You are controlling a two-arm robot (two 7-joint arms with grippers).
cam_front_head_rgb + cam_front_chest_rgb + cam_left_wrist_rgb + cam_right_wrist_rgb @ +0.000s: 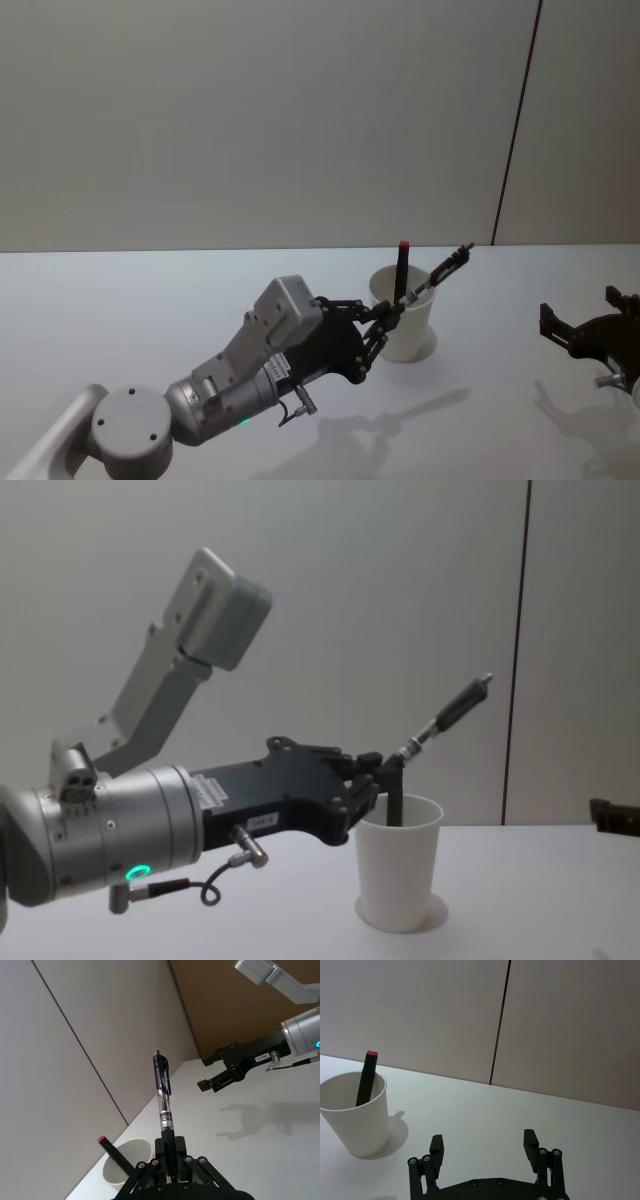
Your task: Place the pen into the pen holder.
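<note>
My left gripper (388,312) is shut on the lower end of a clear-barrelled black pen (445,268), seen up close as the pen (163,1091) between the fingers. The pen tilts up and to the right, above the pen holder (411,336), a white paper cup. In the chest view the left gripper (390,768) hangs just over the cup's rim at its left side, with the pen (452,713) slanting up past it. A dark marker with a red tip (402,268) stands in the cup. My right gripper (484,1145) is open and holds nothing, low over the table right of the cup (365,1130).
The white table (150,300) runs back to a plain grey wall with a dark vertical seam (515,130). The right gripper (590,335) sits near the right edge of the head view.
</note>
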